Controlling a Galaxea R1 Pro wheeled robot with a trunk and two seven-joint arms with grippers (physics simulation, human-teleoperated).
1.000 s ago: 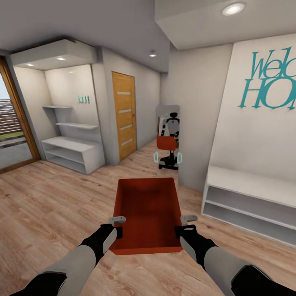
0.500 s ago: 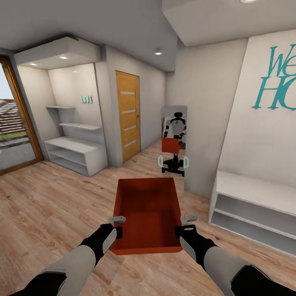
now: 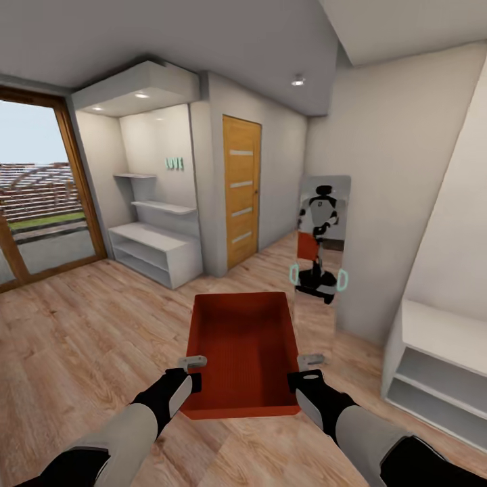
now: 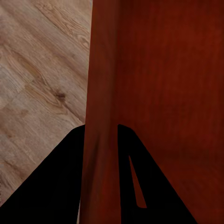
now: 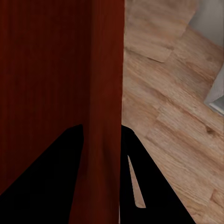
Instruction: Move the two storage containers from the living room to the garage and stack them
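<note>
head view: mirror (image 3: 323, 243) ahead, wooden door (image 3: 242, 189) left.

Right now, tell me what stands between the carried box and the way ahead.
Each pincer, left and right, clamps a side wall of the storage container. Straight ahead a wall corner with a mirror blocks the path; open wood floor lies beside it. No garage in sight.

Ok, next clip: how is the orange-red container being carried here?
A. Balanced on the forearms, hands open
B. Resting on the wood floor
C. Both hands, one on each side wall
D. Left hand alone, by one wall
C: the storage container hangs above the wood floor with the left hand clamped on one side wall and the right hand on the other; each wrist view shows a wall between the fingers.
</note>
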